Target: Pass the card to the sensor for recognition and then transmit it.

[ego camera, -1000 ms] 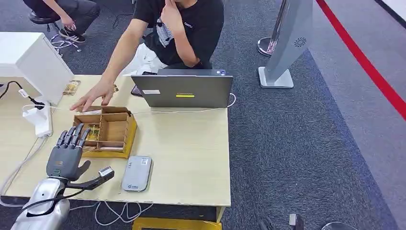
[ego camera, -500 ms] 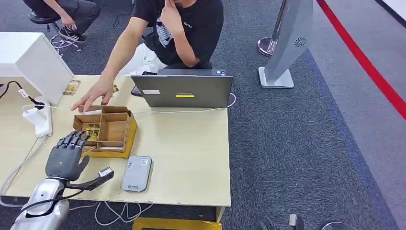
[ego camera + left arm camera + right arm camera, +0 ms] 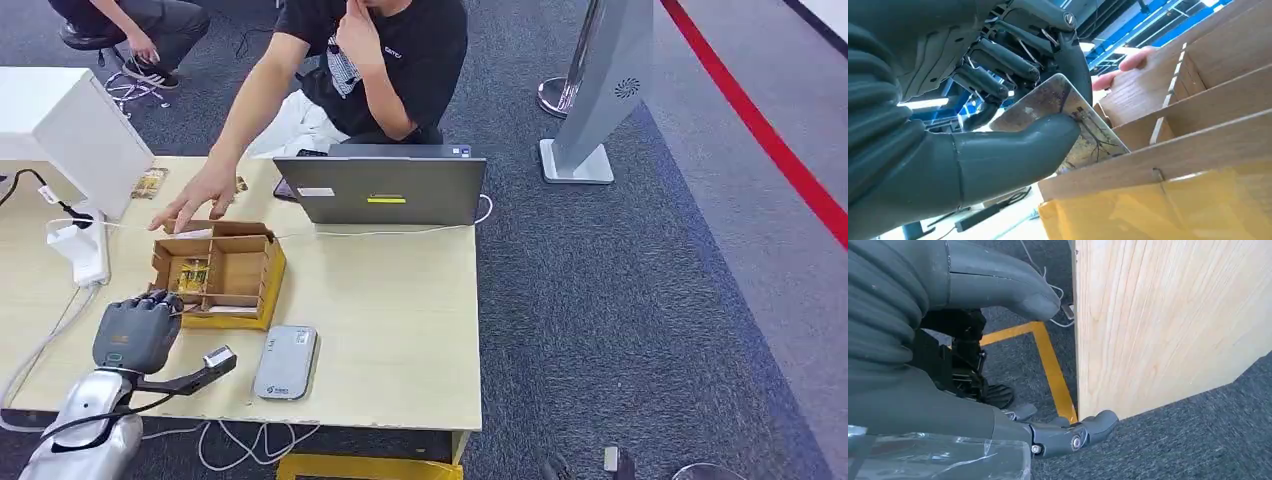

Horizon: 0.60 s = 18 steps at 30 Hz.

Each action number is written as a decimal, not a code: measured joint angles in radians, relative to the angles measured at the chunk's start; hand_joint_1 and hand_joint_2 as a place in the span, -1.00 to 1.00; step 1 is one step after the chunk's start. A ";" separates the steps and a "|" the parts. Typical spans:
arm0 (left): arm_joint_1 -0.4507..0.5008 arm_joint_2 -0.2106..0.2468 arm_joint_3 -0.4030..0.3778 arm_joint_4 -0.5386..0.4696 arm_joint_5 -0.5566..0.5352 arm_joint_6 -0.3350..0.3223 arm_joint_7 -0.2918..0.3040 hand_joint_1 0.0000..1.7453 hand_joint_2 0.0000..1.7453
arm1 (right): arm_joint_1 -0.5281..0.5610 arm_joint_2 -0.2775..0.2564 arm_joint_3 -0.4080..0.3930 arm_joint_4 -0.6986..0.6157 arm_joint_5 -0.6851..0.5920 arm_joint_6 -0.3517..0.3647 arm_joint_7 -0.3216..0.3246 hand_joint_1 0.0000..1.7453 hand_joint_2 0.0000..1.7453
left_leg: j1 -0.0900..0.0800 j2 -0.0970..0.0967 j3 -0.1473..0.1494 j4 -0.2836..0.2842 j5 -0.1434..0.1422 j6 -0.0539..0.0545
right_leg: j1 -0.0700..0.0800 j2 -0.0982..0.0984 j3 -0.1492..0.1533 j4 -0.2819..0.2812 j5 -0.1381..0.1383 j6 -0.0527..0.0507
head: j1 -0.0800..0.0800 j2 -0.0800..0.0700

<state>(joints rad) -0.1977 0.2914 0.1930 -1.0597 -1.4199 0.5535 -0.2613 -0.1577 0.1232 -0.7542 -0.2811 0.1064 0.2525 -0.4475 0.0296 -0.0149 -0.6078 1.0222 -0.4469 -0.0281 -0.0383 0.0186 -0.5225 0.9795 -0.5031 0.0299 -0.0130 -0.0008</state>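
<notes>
left hand (image 3: 1013, 115) pinching card (image 3: 1083, 130) by one edge, lower left of frame; likely thin, stiff, light, slippery.

Bright, even overhead light; sharp.

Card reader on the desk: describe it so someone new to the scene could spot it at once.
On the light wooden table, look at the near edge, in front of the open-topped wooden box with dividers. The reader lies flat there, just right of the robot's left hand. It is a flat silver-grey slab with rounded corners, much smaller than the grey laptop behind.
</notes>
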 joint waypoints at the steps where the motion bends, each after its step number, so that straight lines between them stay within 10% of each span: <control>1: -0.003 0.001 0.002 0.000 -0.002 0.000 0.002 1.00 1.00 | 0.000 0.000 0.000 0.000 0.000 0.000 0.000 -1.00 1.00 | 0.000 0.000 0.000 0.000 0.000 0.000 | 0.000 0.000 0.000 0.000 0.000 0.000 | 0.000 0.000; 18: -0.188 -0.011 0.092 -0.292 0.142 -0.178 -0.009 1.00 1.00 | -0.005 0.002 -0.005 0.000 0.006 -0.001 0.010 -1.00 1.00 | 0.000 0.000 -0.002 0.001 0.001 0.001 | 0.000 0.000 -0.001 0.000 0.002 0.001 | 0.000 0.000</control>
<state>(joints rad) -0.3859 0.2800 0.2846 -1.3515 -1.2776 0.3754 -0.2701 -0.1625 0.1251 -0.7588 -0.2808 0.1122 0.2514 -0.4379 0.0296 -0.0148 -0.6096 1.0227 -0.4455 -0.0271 -0.0384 0.0189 -0.5240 0.9795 -0.5012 0.0304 -0.0126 -0.0008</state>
